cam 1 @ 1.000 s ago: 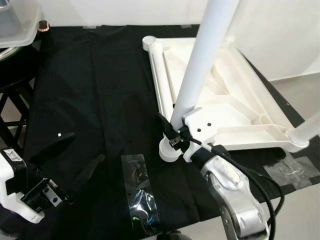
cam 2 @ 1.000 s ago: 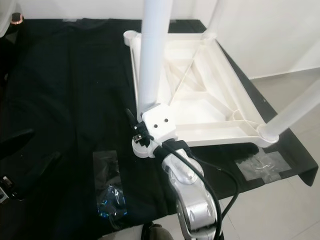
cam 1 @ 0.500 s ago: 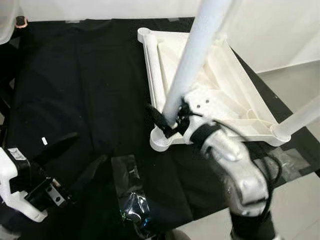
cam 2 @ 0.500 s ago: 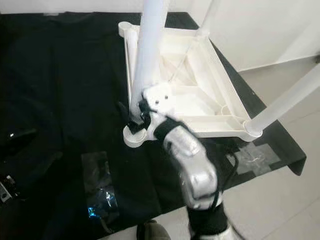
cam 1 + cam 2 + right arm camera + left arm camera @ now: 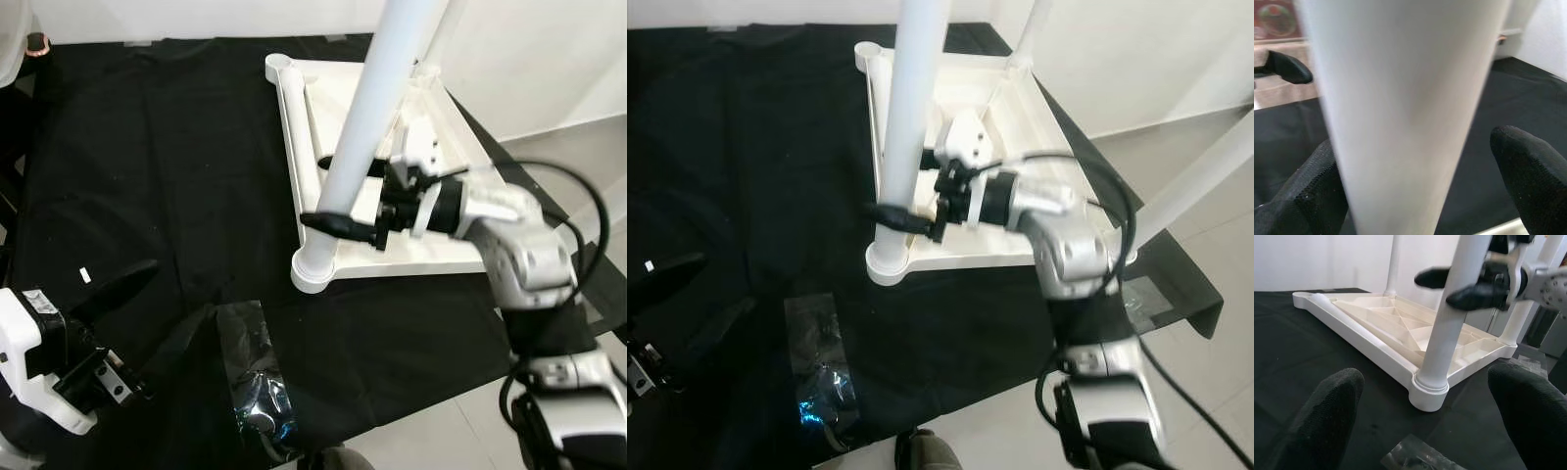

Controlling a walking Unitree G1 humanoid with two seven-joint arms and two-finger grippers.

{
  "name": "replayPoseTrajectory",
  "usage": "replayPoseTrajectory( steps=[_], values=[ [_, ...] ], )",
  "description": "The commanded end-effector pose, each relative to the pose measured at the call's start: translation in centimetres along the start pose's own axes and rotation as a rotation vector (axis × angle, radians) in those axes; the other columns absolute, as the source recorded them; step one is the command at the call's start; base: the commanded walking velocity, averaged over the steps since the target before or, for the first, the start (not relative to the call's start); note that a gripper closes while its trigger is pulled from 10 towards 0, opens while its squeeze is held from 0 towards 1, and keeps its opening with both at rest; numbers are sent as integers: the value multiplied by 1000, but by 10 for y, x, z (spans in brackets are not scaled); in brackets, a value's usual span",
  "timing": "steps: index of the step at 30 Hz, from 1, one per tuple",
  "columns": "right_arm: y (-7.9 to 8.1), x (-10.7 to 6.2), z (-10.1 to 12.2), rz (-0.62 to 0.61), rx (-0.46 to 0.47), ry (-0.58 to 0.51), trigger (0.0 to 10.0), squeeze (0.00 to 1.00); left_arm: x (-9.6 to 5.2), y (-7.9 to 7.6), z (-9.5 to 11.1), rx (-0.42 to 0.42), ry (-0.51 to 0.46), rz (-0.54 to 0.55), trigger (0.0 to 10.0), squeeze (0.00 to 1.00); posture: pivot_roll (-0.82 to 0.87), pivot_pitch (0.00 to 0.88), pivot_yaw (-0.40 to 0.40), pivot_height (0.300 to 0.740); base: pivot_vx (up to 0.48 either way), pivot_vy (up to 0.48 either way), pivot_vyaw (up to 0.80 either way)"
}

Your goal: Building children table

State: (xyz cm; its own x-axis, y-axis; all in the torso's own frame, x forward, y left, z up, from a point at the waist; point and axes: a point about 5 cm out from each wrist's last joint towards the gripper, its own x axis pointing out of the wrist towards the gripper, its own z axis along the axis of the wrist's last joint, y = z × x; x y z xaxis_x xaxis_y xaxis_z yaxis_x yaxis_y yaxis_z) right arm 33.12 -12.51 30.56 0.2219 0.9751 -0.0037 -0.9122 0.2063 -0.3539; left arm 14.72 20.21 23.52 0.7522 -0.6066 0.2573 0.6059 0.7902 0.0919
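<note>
clearly the leg (image 5: pixel 377 117) stands between the open fingers (image 5: pixel 338 224) of the right hand (image 5: pixel 351 196), seated in the tabletop (image 5: pixel 294 137); light, stiff, slick plastic, best gripped low. left hand (image 5: pixel 147 313) idles open.

My head's two eyes look forward and down from above, both taking in the black cloth (image 5: pixel 176 166) with the upturned white table (image 5: pixel 431 127) on the right. My left wrist looks low across the cloth along its own fingers (image 5: pixel 1327 416) at the near table leg (image 5: pixel 1449 323). My right wrist sits very near that same leg (image 5: pixel 1400 107).
</note>
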Motion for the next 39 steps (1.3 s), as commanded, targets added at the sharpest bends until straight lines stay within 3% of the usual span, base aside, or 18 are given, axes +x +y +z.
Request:
replayPoseTrajectory(
  steps=[1,2,10,17,18,21,22,23,24,25,26,30,32,36,37,38,39],
  values=[
    [-1,-5,-3,43,9,-11,7569,0,-1,-4,1,-3,10,-12,10000,0,173,280,-159,740,0,0,0],
    [-2,-4,-4,70,17,-13,0,0,-1,-4,1,-3,11,-12,10000,0,173,280,-157,740,0,0,0],
    [-10,-4,-13,176,62,-25,0,0,-1,-5,1,-2,17,-10,10000,0,177,282,-160,740,0,0,0],
    [-7,-10,-21,155,97,-24,0,0,-1,-5,2,-1,16,-9,10000,0,171,287,-162,740,0,0,0],
    [2,-9,-33,93,133,-13,0,0,-1,-5,2,-1,16,-10,10000,0,164,286,-163,740,0,0,0],
    [7,-3,-39,5,155,-28,0,0,-2,-5,2,-1,17,-9,10000,0,155,287,-183,740,0,0,0],
    [16,13,-70,-439,164,134,0,0,-3,-5,2,0,19,-8,10000,0,152,286,-180,740,0,0,0],
    [31,10,-90,-775,150,282,0,0,-3,-4,2,0,20,-5,10000,0,147,286,-179,740,0,0,0],
    [31,10,-90,-775,150,282,0,0,-3,-4,2,0,20,-5,10000,0,147,286,-179,740,0,0,0],
    [60,7,-101,-934,122,373,0,0,-3,-3,2,1,24,-5,10000,0,158,299,-163,740,0,0,0],
    [82,9,-103,-967,128,385,0,0,-3,-3,1,1,28,-7,10000,0,155,299,-159,740,0,0,0],
    [87,15,-99,-923,117,350,0,0,-1,-4,1,-9,19,-16,10000,0,144,283,-143,740,0,0,0],
    [85,29,-92,-873,119,283,0,0,1,-5,0,-20,14,-30,10000,0,146,281,-142,740,0,0,0],
    [85,38,-87,-840,145,257,0,0,1,-5,0,-22,15,-32,10000,0,153,287,-146,740,0,0,0],
    [88,43,-84,-836,166,251,2000,0,1,-5,0,-19,17,-31,10000,0,155,289,-147,740,0,0,0],
    [88,46,-79,-831,170,240,10000,0,0,-4,1,-17,18,-29,10000,0,155,289,-147,740,0,0,0],
    [88,46,-79,-831,170,240,10000,0,0,-4,1,-17,18,-29,10000,0,155,289,-147,740,0,0,0]
  ],
)
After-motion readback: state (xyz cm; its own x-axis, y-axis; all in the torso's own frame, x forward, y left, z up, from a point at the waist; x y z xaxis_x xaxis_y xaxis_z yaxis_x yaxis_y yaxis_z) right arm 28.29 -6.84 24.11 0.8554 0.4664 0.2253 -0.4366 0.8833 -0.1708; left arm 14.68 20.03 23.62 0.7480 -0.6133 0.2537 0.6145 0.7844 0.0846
